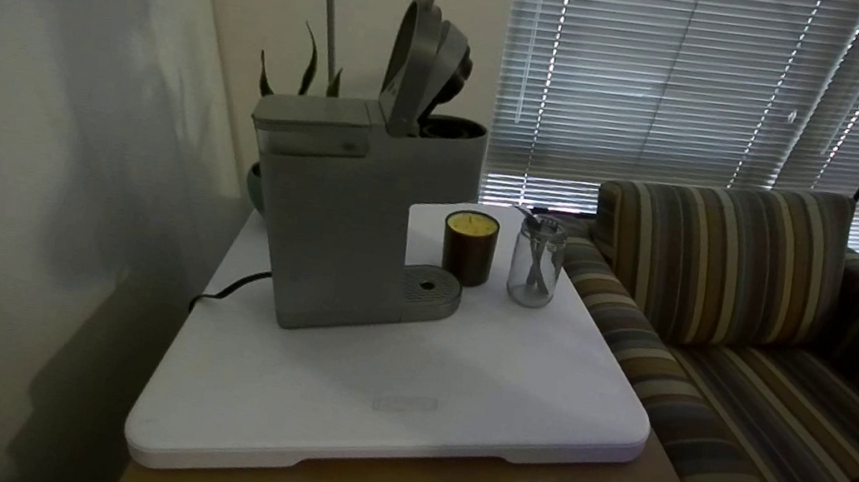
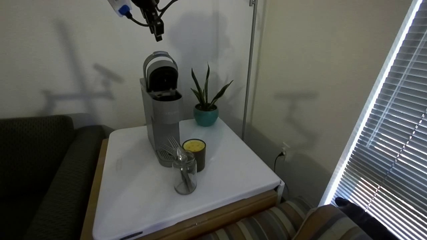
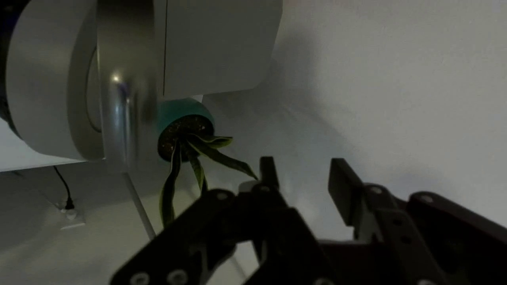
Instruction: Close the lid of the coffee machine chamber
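The jaws are apart: the 2 fingers of 1 black gripper stand with a clear gap and only air between them; in an exterior view the gripper hangs above the lid, apart from it. Left to right in an exterior view, 1 thin black cord curves across a smooth white tabletop with rounded corners. Next, 1 plant with pointed leaves is partly hidden behind 1 boxy, matte grey coffee machine. On the machine's top, its 1 rounded grey lid stands raised, near upright, behind the round, dark chamber opening. Low at the front sits 1 drip tray, rounded and slatted. Just beside it is 1 dark cylindrical candle with yellow wax, then 1 clear glass jar of metal cutlery, overlapped too much to count. Farther right, 1 striped fabric armchair stands in front of slatted window blinds.
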You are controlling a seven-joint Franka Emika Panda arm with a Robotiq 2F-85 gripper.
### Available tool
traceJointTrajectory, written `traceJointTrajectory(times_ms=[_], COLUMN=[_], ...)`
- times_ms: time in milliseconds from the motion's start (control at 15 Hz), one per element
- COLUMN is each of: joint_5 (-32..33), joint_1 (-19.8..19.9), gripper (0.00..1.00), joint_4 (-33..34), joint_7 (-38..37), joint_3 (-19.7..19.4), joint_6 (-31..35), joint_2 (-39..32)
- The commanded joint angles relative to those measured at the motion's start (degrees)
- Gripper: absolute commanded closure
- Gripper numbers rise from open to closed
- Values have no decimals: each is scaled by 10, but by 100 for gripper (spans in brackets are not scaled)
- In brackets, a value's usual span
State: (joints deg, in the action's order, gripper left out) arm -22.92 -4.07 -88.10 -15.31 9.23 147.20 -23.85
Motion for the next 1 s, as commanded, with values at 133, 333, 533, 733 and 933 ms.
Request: traceJointTrajectory(times_ms=[133,333,533,733,933], joint_5=[53,89,113,112,95], joint_1=[-23,-31,-36,-34,-27], gripper=[99,100,100,100,100], joint_4=[46,37,30,20,2], joint_7=[-37,-71,-97,-108,-117], joint_3=[-29,-47,-60,-64,-64], joint_6=[-82,-121,-153,-172,-161], joint_2=[-34,-24,-16,-9,-1])
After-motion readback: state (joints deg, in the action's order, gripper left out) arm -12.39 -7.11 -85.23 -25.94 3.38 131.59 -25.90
